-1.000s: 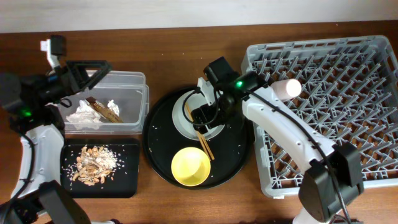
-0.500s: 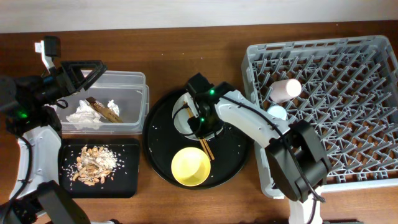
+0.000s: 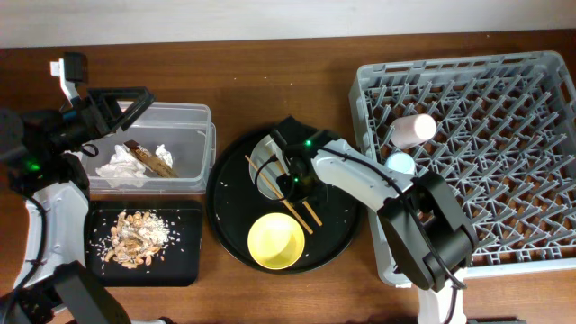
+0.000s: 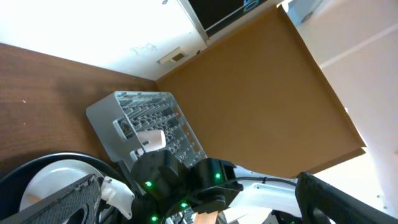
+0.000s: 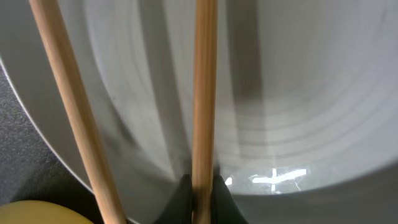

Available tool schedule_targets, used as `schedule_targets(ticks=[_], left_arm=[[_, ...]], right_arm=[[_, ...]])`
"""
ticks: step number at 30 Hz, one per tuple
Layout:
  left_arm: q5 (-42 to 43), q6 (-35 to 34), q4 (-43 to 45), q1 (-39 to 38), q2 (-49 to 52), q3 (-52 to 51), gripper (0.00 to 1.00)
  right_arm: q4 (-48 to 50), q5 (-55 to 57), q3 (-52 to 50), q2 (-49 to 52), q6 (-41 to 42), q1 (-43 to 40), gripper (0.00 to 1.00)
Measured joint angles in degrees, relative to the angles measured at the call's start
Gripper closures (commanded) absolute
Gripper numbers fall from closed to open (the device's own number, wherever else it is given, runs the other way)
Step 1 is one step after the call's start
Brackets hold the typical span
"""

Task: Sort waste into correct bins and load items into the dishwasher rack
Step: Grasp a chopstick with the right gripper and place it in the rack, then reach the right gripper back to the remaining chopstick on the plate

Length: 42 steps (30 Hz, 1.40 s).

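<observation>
Wooden table [image 3: 270, 63], round black tray [image 3: 220, 211]: right gripper [image 5: 198, 190] pinched on chopstick [image 5: 204, 93] above grey-green plate [image 5: 298, 93], likely bound for dishwasher rack [image 3: 362, 108]; left gripper [image 3: 130, 106] spread, by clear tub [image 3: 184, 110].

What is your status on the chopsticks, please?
Left gripper by tub, jaws open. Right gripper over plate, jaws shut on one chopstick. Second chopstick outside the jaws, close beside it.
</observation>
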Motion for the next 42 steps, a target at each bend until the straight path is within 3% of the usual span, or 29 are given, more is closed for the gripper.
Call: schedule_targets(ticks=[7,12,17,22,31,36,37,38,40,41,42], left_arm=[[0.0,0.0,0.0,0.0,0.0,0.0,0.01],[0.0,0.0,0.0,0.0,0.0,0.0,0.01],[0.0,0.0,0.0,0.0,0.0,0.0,0.01],[0.0,0.0,0.0,0.0,0.0,0.1,0.01],[0.1,0.0,0.0,0.0,0.0,0.1,0.01],[0.0,0.0,0.0,0.0,0.0,0.1,0.01],[0.0,0.0,0.0,0.0,0.0,0.1,0.01],[0.0,0.0,0.0,0.0,0.0,0.1,0.01],[0.0,0.0,0.0,0.0,0.0,0.1,0.01],[0.0,0.0,0.0,0.0,0.0,0.1,0.01],[0.0,0.0,0.0,0.0,0.0,0.1,0.01]], right_arm=[[-20.5,3.0,19.8,-2.0,-0.1,-3.5,0.96],[-31.7,4.3,22.1,-10.1,-0.4,-26.3,0.96],[-33.0,4.9,22.1,-11.1,-11.1,-43.8,0.95],[-24.2,8.2,14.0,-11.1,-21.4,-45.1,0.95],[-22.3,12.2,8.4,-11.1,-22.4,-45.1,0.96],[-21.0,7.5,6.5,-11.1,-22.2,-45.1,0.96],[-20.8,5.0,6.5,-11.1,-22.2,-45.1,0.94],[-20.5,3.9,6.5,-11.1,-22.2,-45.1,0.85],[-19.7,2.6,6.5,-11.1,-21.7,-45.1,0.51],[-19.7,2.4,6.5,-11.1,-21.8,-45.1,0.44],[-19.7,2.2,6.5,-11.1,-21.7,-45.1,0.30]])
